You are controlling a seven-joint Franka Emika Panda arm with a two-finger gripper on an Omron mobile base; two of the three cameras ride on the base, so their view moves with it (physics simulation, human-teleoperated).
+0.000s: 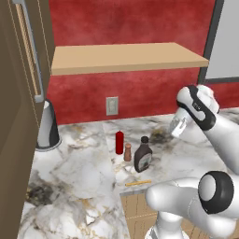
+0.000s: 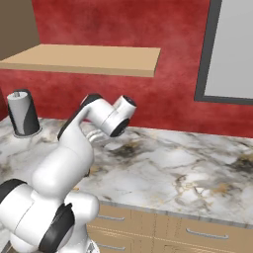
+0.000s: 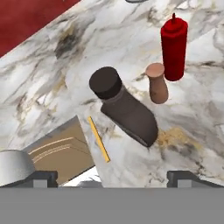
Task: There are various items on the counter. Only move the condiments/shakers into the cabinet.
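Claw hanging spread above three condiment containers on the marble tabletop.

The claw (image 3: pixel 112 177) is hanging with its two dark fingertips (image 3: pixel 43 177) standing wide apart and gripping nothing, looking down on the white marble tabletop with grey and gold veins (image 1: pixel 79 172). Nearest below it, the dark brown sauce bottle with a black cap (image 3: pixel 124 107) is standing upright, with the thin orange stick (image 3: pixel 99 138) lying just beside it near the tabletop's edge. The short tan-brown shaker (image 3: pixel 156 83) is standing close to the sauce bottle, and the slim red bottle (image 3: pixel 174 46) is standing right beside the shaker. Farther off, the grey-and-black paper towel holder is sitting by the red wall. The wide light tan wooden cabinet shelf (image 1: pixel 126 57) is hanging above the tabletop, bare of bottles.
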